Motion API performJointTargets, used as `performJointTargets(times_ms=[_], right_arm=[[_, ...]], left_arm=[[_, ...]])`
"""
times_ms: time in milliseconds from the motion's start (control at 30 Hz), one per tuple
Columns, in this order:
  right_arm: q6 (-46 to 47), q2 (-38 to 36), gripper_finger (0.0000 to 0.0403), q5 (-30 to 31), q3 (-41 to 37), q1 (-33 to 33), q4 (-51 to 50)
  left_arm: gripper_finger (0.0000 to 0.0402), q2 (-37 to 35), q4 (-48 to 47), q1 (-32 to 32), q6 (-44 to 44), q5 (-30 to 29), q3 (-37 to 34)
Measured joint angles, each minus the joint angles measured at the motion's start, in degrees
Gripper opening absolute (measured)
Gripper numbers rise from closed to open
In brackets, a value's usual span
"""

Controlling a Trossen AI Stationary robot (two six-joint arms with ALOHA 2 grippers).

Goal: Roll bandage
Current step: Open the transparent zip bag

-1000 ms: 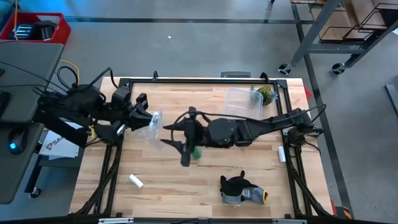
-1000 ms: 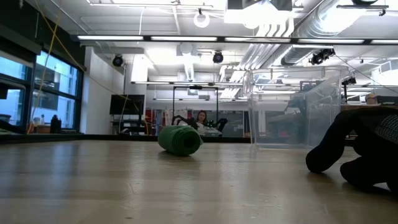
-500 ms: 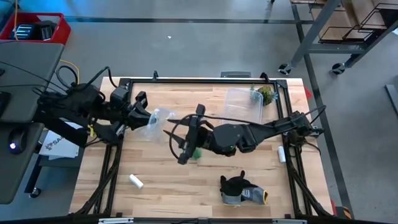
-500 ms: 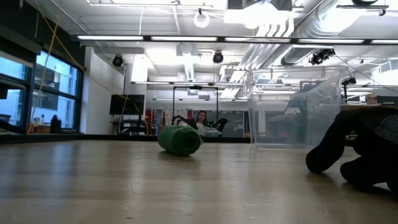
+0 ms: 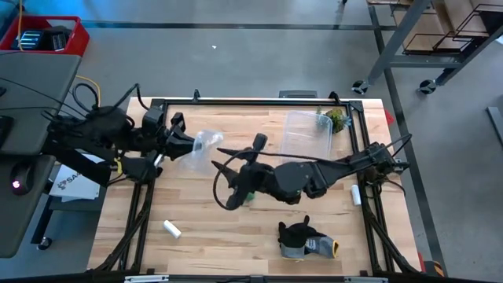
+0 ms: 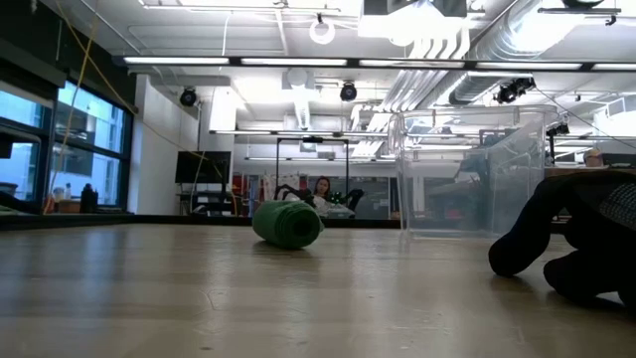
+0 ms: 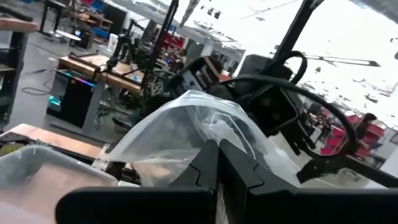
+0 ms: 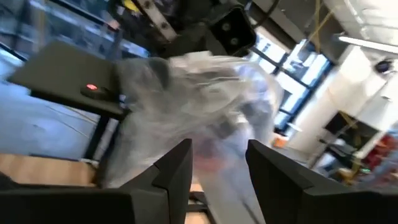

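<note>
Now, bandage (image 5: 249, 193) rolled on bench (image 5: 236, 228); left gripper (image 5: 191, 145) pinches plastic bag (image 5: 206, 141); right gripper (image 8: 217, 163), fingers parted, empty, should approach bag mouth squarely.

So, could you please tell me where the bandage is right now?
In the high view the rolled bandage lies near the table's middle, under the right arm beside the right pincer. In the low view it rests on the wood, left of the clear box.
</note>
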Motion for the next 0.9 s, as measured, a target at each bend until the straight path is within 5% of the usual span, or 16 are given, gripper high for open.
performJointTargets(times_ms=[200, 367, 900], right_arm=[[-4.9, -0.1, 0.0145, 0.6, 0.0, 0.0, 2.1], [-3.4, -0.1, 0.0144, -3.8, 0.0, -1.4, -0.1], [1.5, -0.1, 0.0122, -4.2, 0.0, -3.4, -4.2]], left_arm=[[0.0000, 0.2, 0.4, 0.0, -2.0, -0.4, 0.0], [0.0000, 0.9, 1.7, 0.0, -4.4, -0.4, 0.0], [0.0000, 2.1, 3.0, 0.0, -6.7, 1.2, 0.0]])
